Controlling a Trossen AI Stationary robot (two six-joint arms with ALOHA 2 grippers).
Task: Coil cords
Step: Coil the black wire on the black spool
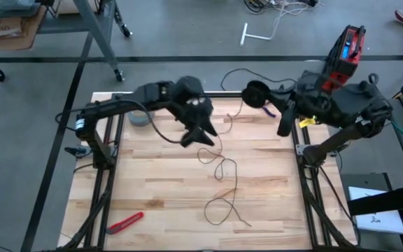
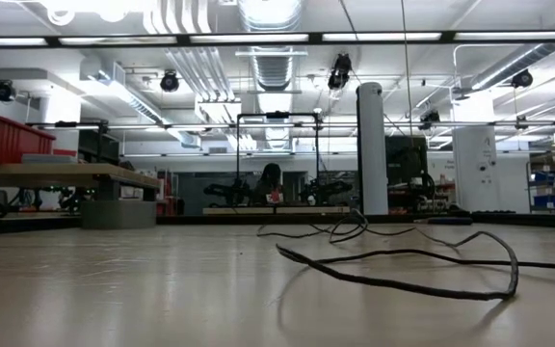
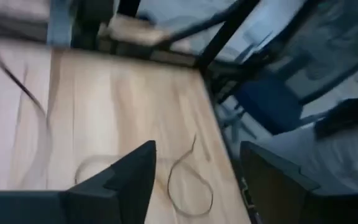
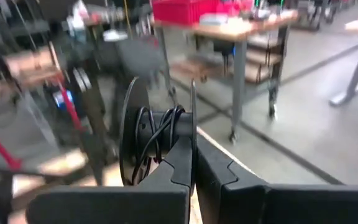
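reel [image 1: 255,93] at table's [image 1: 159,189] far edge, cord [image 1: 224,183] trailing toward centre

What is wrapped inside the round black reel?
A few turns of thin black cord wrap the core of the reel, held in the right gripper. Its flanges hide how much more is wound.

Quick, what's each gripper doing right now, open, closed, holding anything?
Left gripper: open, holding nothing, above the loose cord.
Right gripper: closed on the reel at the table's far edge.
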